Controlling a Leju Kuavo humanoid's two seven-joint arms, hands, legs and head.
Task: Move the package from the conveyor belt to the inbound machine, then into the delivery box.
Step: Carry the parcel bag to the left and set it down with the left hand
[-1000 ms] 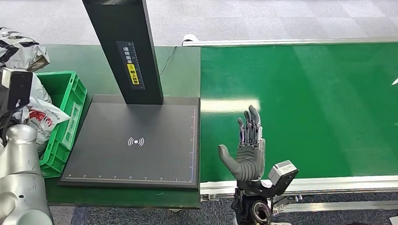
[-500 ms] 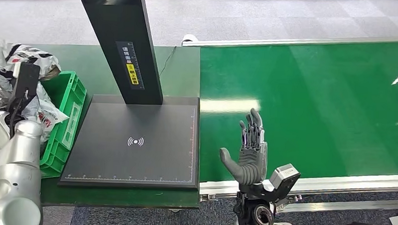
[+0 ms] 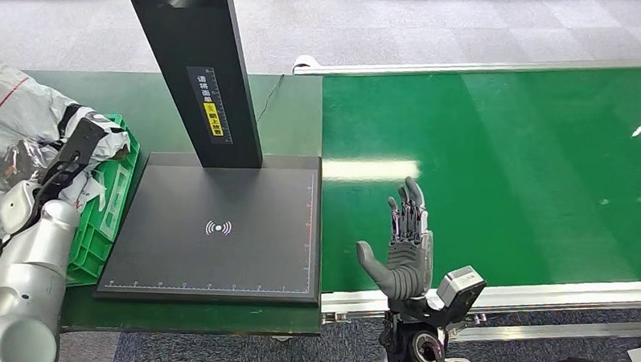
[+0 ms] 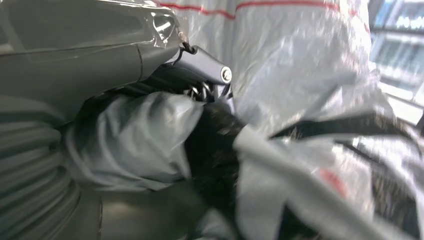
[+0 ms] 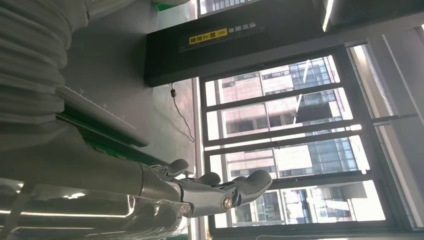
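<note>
While the left hand (image 3: 22,161) grips the crumpled white package (image 3: 14,114) above the green delivery box (image 3: 107,214), fingers wrapped into the plastic, the package hangs partly over the box's far rim. Right hand (image 3: 405,248) stands upright over the near edge of the green conveyor belt (image 3: 527,156), fingers extended, thumb out, holding nothing. Black scanner platform (image 3: 219,226) sits between box and belt.

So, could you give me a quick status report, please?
Left hand holds package over green box. Right hand open above belt. Nothing in the way.
</note>
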